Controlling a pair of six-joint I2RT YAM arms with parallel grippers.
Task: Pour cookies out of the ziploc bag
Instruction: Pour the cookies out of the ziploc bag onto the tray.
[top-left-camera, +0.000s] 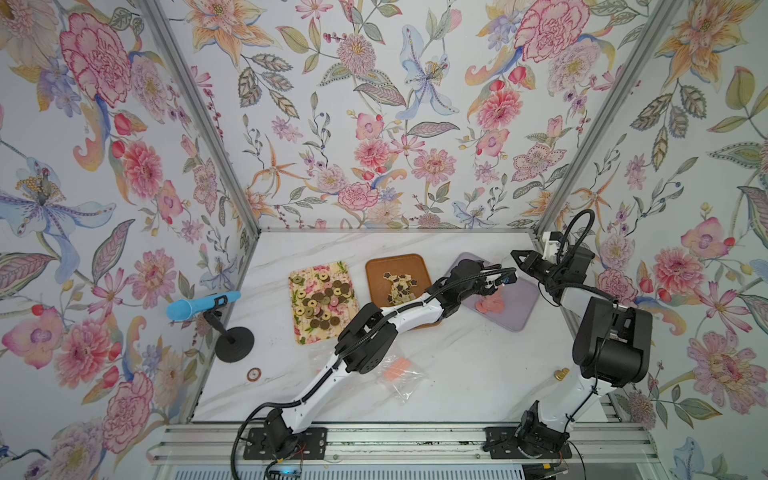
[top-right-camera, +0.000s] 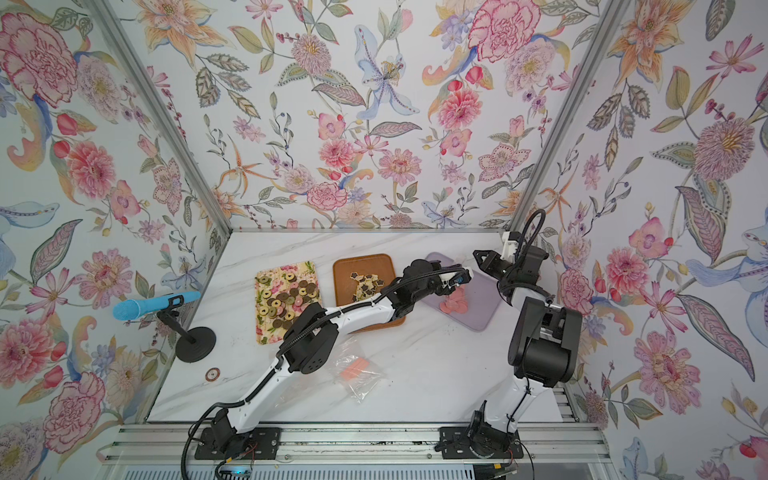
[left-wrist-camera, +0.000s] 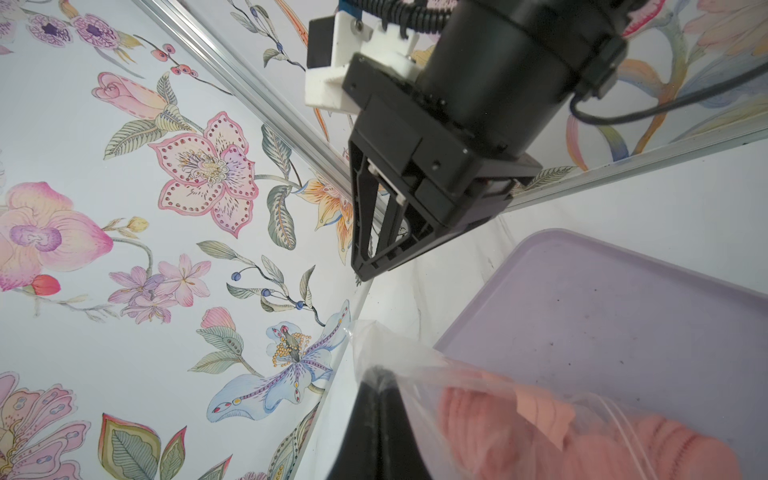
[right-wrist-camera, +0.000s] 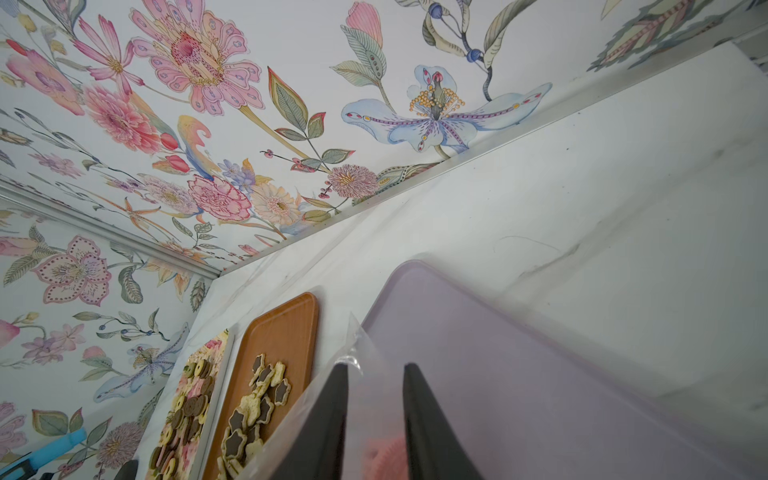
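1. Three trays line the marble table (top-left-camera: 457, 374): a floral tray (top-left-camera: 305, 334), a wooden tray (top-left-camera: 380, 274) and a lilac tray (top-left-camera: 521, 301).
2. The left gripper (left-wrist-camera: 378, 374), jaws pressed together, pinches a corner of the clear ziploc bag (left-wrist-camera: 436, 374) above the lilac tray.
3. The right gripper (right-wrist-camera: 376, 368) hangs just beside, jaws partly apart; whether they touch the film is unclear.
4. Pink cookies (top-left-camera: 490, 305) lie heaped inside the held bag.

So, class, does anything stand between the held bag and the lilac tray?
Nothing visible does. The left tool holds the bag of pink cookies directly above the tray; the right tool is off to the side.
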